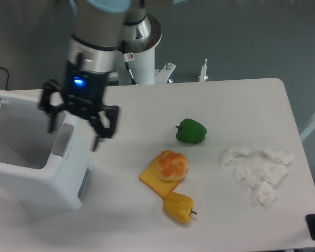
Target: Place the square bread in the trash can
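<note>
The white trash can (68, 184) stands at the table's left edge, its open top facing up. My gripper (76, 126) hangs open above the bin's right rim with nothing between its black fingers (101, 130). The square bread is in view; I can see it on the table, under the round orange bun.
A green pepper (191, 131) lies mid-table. A round orange bun (171, 165) rests on a flat orange toast slice (151, 181), with a yellow pepper (179, 208) just in front. Crumpled white tissues (257, 170) lie at the right. The robot base (134, 37) stands behind the table.
</note>
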Controlling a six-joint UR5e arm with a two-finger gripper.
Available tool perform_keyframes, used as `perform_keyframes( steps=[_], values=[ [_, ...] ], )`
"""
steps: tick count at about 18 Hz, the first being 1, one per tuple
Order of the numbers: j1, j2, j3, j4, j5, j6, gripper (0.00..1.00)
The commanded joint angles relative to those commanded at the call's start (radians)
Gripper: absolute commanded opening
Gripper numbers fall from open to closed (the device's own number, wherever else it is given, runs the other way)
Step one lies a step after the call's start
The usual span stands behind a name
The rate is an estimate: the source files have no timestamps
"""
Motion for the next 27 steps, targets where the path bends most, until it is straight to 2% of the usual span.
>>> perform_keyframes(
  steps=[3, 8, 14, 16, 21, 27],
  values=[
    [0.048, -0.044, 0.009, 0.008, 0.009, 0.065, 1.0],
    [0.088, -0.109, 0.005, 0.003, 0.175, 0.406, 1.0],
    [0.105, -0.213, 0.003, 0.008, 0.345, 0.623, 1.0],
    [0.118, -0.253, 0.006, 0.006, 0.385, 0.668, 1.0],
    [0.163, -0.324, 0.034, 0.003, 0.394, 0.712, 1.0],
    [0.19, -0.333, 0.049, -0.011, 0.396, 0.711, 1.0]
  ],
)
